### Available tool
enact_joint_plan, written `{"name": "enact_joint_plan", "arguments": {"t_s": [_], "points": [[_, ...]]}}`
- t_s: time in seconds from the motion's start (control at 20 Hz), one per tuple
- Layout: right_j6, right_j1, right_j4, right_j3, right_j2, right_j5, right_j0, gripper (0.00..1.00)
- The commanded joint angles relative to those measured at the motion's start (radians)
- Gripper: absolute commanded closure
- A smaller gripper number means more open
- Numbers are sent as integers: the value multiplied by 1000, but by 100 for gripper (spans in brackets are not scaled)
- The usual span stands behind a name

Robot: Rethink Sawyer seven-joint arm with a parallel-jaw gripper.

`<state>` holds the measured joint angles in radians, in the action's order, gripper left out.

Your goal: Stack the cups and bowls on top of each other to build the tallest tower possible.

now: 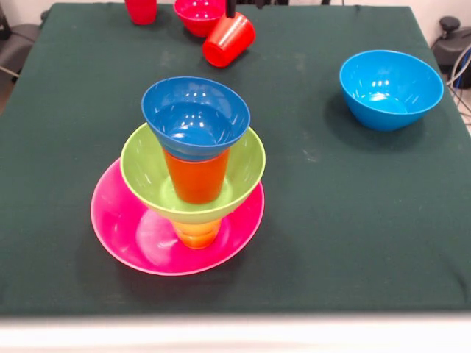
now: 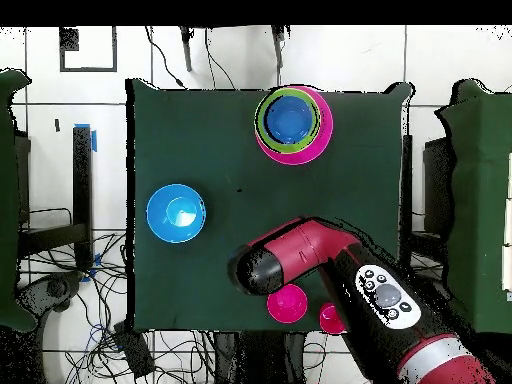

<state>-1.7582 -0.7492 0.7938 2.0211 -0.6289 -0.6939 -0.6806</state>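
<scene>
- The tower (image 1: 193, 173) is standing nearest on the dark green table (image 1: 353, 235): a wide pink bowl (image 1: 129, 235) is carrying a yellow cup (image 1: 197, 234), a green bowl (image 1: 246, 165), an orange cup (image 1: 196, 176) and a dark blue bowl (image 1: 196, 118), each resting on the one below.
- A light blue bowl (image 1: 391, 88) is sitting well apart, further back.
- At the far edge, a tilted red cup (image 1: 229, 39) is resting beside a red bowl (image 1: 199, 15) and another red cup (image 1: 141, 10).
- The gripper (image 1: 231, 9) is reaching the tilted cup; whether it is clamped, I cannot tell.
</scene>
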Motion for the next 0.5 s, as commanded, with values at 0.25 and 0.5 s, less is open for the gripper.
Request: {"name": "enact_joint_plan", "arguments": {"t_s": [0.25, 0.5], "points": [[-173, 36, 131, 45, 167, 216, 98, 0], [-157, 76, 133, 30, 220, 286, 123, 0]]}}
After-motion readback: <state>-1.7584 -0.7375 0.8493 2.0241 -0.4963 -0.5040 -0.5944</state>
